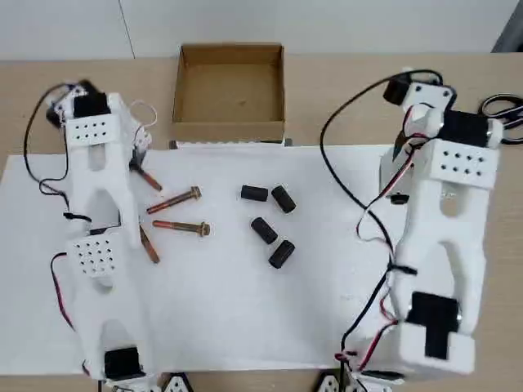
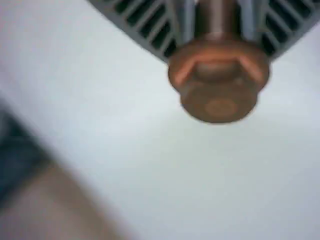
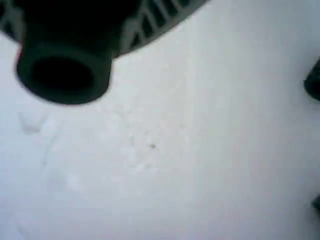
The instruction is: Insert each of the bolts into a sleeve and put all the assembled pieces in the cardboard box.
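L pincer (image 2: 216,22) is closed on a copper-coloured metal bolt with hex flange head (image 2: 218,85). The grey ribbed fingers (image 2: 145,25) press the shank from both sides. The head sticks out free over the white paper sheet (image 2: 150,150). In the high view this arm stands at the left side of the sheet. A copper shank (image 1: 149,180) sticks out at the arm's tip; I cannot tell if it is the same bolt.

R pincer (image 3: 75,22) is closed on a short black cylinder sleeve (image 3: 64,72). The sleeve's open hole faces the wrist camera, w/ the sheet behind it. In the high view this arm stands at the right side of the sheet.

Other bolts lie on the sheet, just right of the L arm. Two are in the open, (image 1: 174,200) and (image 1: 181,228), approx. parallel, heads to the right. One more (image 1: 149,243) is partly under the arm.

Four loose sleeves lie near the middle of the sheet. Two are just beside each other, (image 1: 254,193) and (image 1: 283,198). The other two, (image 1: 263,230) and (image 1: 281,253), are nearer to the arms' bases. Bolts and sleeves lie apart.

The brown open cardboard box (image 1: 229,129) stands at the far edge of the sheet, approx. centre, on the light wooden counter (image 1: 343,90).
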`<move>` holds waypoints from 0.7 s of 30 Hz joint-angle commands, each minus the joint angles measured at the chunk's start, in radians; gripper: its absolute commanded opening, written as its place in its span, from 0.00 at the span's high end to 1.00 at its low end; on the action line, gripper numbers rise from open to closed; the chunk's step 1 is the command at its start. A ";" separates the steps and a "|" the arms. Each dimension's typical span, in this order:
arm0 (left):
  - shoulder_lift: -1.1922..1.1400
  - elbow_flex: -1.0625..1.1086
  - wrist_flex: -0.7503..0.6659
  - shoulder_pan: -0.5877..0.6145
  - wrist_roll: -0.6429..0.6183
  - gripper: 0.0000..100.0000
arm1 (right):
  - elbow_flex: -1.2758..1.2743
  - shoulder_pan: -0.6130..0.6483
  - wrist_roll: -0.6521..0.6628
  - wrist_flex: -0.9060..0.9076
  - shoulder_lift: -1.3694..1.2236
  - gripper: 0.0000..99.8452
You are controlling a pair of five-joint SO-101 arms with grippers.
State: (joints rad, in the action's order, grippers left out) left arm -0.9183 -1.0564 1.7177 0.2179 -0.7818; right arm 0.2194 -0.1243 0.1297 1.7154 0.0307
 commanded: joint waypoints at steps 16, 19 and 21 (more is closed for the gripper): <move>0.704 0.071 0.037 -0.204 0.502 1.00 | -0.354 0.094 -0.009 0.005 0.648 1.00; 0.855 0.223 0.035 -0.258 0.548 1.00 | -0.465 0.091 -0.009 -0.041 0.733 1.00; 0.937 0.334 0.034 -0.292 0.554 1.00 | -0.540 0.094 -0.011 -0.104 0.791 1.00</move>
State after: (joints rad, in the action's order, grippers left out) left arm -0.1419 -0.8370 1.7346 -0.0353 -0.2463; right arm -0.2532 -0.0384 0.1297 1.6832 0.7350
